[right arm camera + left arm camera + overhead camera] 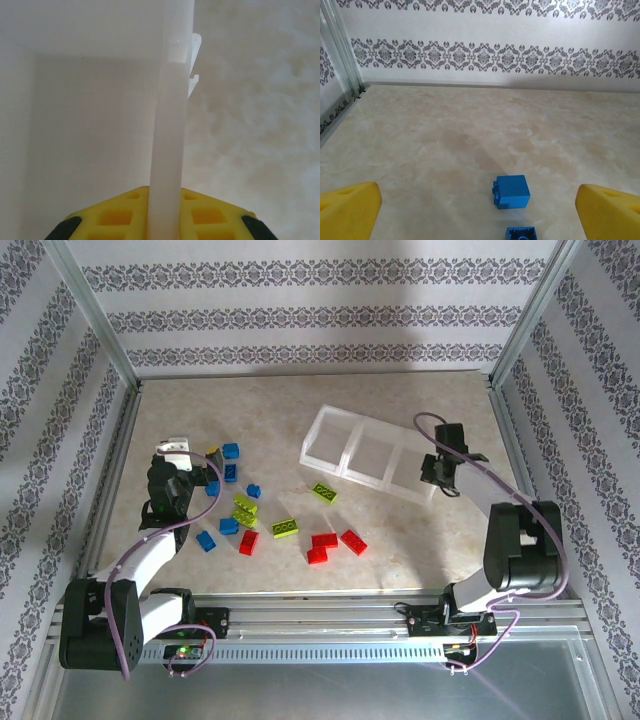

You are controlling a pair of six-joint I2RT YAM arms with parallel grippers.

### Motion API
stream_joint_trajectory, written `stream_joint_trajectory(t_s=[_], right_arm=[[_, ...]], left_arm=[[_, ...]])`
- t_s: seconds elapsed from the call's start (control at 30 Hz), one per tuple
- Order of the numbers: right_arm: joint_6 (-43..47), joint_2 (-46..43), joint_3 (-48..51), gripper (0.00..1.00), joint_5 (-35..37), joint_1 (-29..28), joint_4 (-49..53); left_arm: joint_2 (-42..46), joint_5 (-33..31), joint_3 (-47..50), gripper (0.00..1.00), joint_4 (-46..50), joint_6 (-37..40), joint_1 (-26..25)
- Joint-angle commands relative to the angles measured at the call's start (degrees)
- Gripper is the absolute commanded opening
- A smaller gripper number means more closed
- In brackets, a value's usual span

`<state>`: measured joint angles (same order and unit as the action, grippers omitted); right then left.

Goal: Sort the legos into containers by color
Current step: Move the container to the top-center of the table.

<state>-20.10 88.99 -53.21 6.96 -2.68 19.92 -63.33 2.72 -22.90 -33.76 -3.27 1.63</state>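
Now, the legos lie loose on the table [420,550], left of centre. Blue bricks [231,473] are scattered farthest left, lime green bricks [245,511] sit in the middle, and red bricks [324,539] are nearest the front edge. One stray green brick [323,492] lies apart from the others, just beside the near wall of the containers.

The containers [360,477] are three clear square bins joined in a slanted row, right of centre and toward the back.

The right gripper [440,475] is at the right-hand end of that row. From the right wrist, its yellow fingers [210,212] are clamped on the upright wall of the end bin [167,125] — one finger inside, one outside, with the wall pinched between them.

The left gripper [190,455] hangs over the blue cluster with its jaws spread wide and nothing between them. From the left wrist, the yellow fingertips [347,210] sit at the two lower corners. One blue brick [512,191] rests on the table ahead of them and a second [521,233] is cut off at the bottom edge — neither is touched.
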Motion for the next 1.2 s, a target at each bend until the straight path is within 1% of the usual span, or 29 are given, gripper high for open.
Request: stream_joint_trajectory(t_s=[0.0,0.13,0.37,0.57,0.77,0.87,0.93,1.0,1.17], right_arm=[[3.8,3.6,-5.6,0.18,2.2,-3.2,0.4],[6.6,9.2,-12.3,0.21,2.1,-5.7,0.6],[10.8,17.8,-21.9,0.21,-1.2,-9.2,1.3],[14.6,22.7,-28.2,0.20,-2.2,-11.0,3.7],[14.7,24.9,-31.5,0.21,-2.3,-11.9,6.4],[13.6,24.3,-31.3,0.25,-1.3,-12.3,7.1],[12.9,23.6,-31.2,0.30,-0.5,-12.4,7.8],[12.5,22.5,-30.7,0.38,0.6,-12.4,8.2],[12.0,19.4,-30.0,0.52,2.4,-12.2,8.5]], left_arm=[[1.6,-0.7,-0.2,1.00,1.0,-0.4,0.7],[2.4,-1.1,-0.2,1.00,1.4,-0.6,0.7],[2.8,-0.1,-0.5,1.00,3.0,-2.0,0.8],[2.9,0.0,-0.3,1.00,3.2,-2.2,0.7],[3.1,-0.2,-0.6,1.00,3.5,-2.8,0.7],[3.0,-1.9,-1.5,1.00,5.3,-4.9,0.7],[2.7,-4.0,-3.2,1.00,8.8,-7.3,0.7],[1.8,-5.3,-5.9,1.00,14.1,-9.0,0.7],[-2.9,-6.5,-14.0,1.00,27.9,-11.8,0.7]])
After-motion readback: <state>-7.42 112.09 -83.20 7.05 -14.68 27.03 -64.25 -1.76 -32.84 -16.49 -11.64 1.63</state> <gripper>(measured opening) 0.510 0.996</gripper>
